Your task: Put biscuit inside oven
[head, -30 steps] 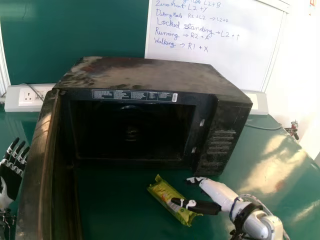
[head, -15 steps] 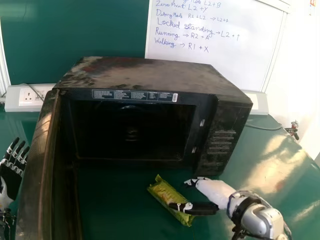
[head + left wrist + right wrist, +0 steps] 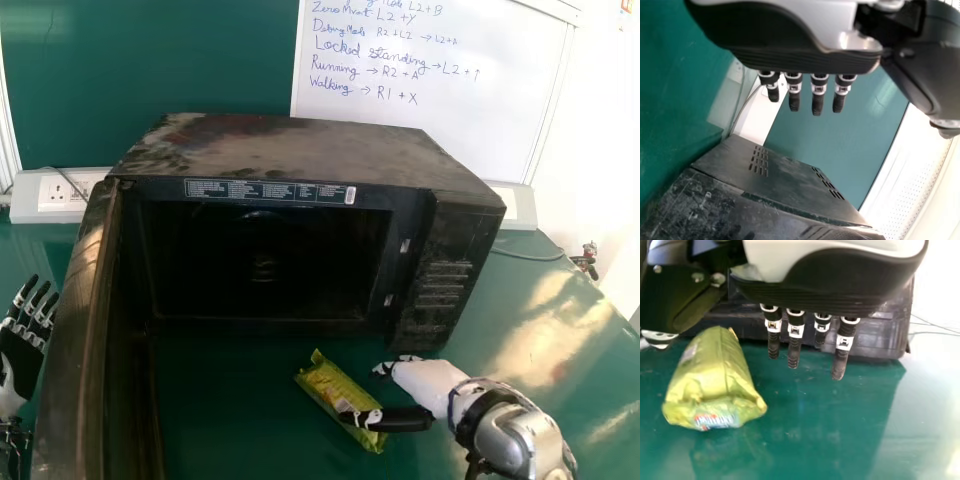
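– Starting at the far left: any movement at the left hand?
– Unchanged, held open at the edge of the head view, beside the swung-out oven door. On to the oven: same spot as a second ago. Further right, to the biscuit pack: still lying aslant on the table, outside, in front of the oven!
– And rightmost, at the right hand?
– Ooh, shifted slightly! Eased a touch toward the near end of the pack with the thumb, and turned a little at the wrist too. Open, with straight fingers, well spread from the thumb; around the pack but not gripping. Touching or just above with that thumb? Impossible to tell.
– Time for a count, left to right!
– Hands first: two, one at either side. Then one socket board, left of the oven. One door, wide open. One oven. One biscuit pack, between thumb and fingers in the right wrist view. Two pale slots on the oven's front frame. Behind, one whiteboard. And, jutting out past the oven's right side, one white casing!
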`<state>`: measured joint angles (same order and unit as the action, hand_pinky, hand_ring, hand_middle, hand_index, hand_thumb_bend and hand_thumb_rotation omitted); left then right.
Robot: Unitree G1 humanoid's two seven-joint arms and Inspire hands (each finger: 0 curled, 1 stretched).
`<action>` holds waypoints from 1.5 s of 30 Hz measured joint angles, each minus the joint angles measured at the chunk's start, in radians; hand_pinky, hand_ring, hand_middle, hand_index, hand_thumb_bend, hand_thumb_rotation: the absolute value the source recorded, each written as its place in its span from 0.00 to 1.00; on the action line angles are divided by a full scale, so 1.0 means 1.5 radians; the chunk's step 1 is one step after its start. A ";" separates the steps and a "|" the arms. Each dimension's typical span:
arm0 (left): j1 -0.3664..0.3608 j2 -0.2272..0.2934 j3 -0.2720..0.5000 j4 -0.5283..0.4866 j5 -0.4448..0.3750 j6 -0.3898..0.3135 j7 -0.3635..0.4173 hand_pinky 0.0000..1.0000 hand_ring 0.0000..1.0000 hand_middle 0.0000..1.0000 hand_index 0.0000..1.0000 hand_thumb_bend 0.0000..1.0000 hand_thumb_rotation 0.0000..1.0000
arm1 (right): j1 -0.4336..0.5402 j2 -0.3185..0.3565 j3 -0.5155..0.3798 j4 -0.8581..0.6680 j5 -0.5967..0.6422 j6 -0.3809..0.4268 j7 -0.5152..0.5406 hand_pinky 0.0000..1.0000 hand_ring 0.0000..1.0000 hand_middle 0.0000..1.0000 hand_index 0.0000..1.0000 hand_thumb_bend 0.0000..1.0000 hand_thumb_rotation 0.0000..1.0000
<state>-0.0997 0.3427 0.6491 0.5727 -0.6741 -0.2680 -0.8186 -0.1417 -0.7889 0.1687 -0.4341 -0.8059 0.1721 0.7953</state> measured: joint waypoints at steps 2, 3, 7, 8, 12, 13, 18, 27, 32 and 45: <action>0.000 0.000 0.000 -0.001 0.000 0.000 0.001 0.00 0.66 0.74 0.91 0.05 0.00 | -0.002 0.002 0.011 -0.008 -0.031 0.007 0.004 0.70 0.80 0.84 0.88 1.00 0.36; 0.000 -0.001 0.000 -0.001 0.000 -0.001 0.001 0.00 0.66 0.74 0.91 0.05 0.00 | -0.003 0.004 0.017 -0.010 -0.048 0.007 0.002 0.68 0.79 0.83 0.88 1.00 0.37; 0.000 0.000 0.000 0.000 0.000 -0.002 0.000 0.00 0.66 0.73 0.91 0.05 0.00 | -0.003 0.026 0.039 -0.011 -0.109 0.009 -0.014 0.64 0.76 0.81 0.87 1.00 0.36; 0.000 0.000 0.000 0.000 0.000 -0.002 0.000 0.00 0.66 0.73 0.91 0.05 0.00 | -0.002 0.033 0.044 -0.012 -0.124 0.010 -0.016 0.63 0.75 0.80 0.87 1.00 0.36; 0.000 -0.001 0.000 0.000 0.000 -0.002 -0.002 0.00 0.66 0.74 0.91 0.06 0.00 | -0.002 0.068 0.058 -0.012 -0.175 0.024 -0.021 0.62 0.73 0.78 0.86 1.00 0.32; 0.000 -0.001 0.000 0.000 0.000 -0.002 -0.002 0.00 0.66 0.74 0.91 0.06 0.00 | -0.001 0.076 0.061 -0.012 -0.185 0.025 -0.022 0.62 0.73 0.78 0.86 1.00 0.32; 0.000 -0.001 0.000 -0.001 0.000 -0.001 -0.002 0.00 0.66 0.74 0.92 0.06 0.00 | 0.001 0.102 0.078 -0.012 -0.226 0.021 -0.024 0.64 0.75 0.79 0.85 1.00 0.34; 0.000 -0.002 0.000 -0.001 -0.001 -0.001 -0.004 0.00 0.66 0.74 0.91 0.09 0.02 | 0.005 0.133 0.105 -0.012 -0.310 0.006 -0.027 0.61 0.70 0.76 0.81 1.00 0.34; 0.001 -0.004 0.000 -0.008 -0.001 0.000 -0.003 0.00 0.65 0.73 0.90 0.12 0.03 | 0.007 0.135 0.115 -0.011 -0.345 -0.020 -0.039 0.58 0.69 0.75 0.79 1.00 0.37; 0.002 -0.008 0.000 -0.011 0.000 0.006 0.001 0.00 0.66 0.74 0.88 0.16 0.13 | 0.040 0.153 0.135 -0.007 -0.453 -0.048 -0.100 0.61 0.73 0.79 0.81 0.91 0.31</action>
<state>-0.0973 0.3310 0.6490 0.5564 -0.6746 -0.2592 -0.8171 -0.0823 -0.5593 0.3705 -0.4446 -1.4848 0.1000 0.6459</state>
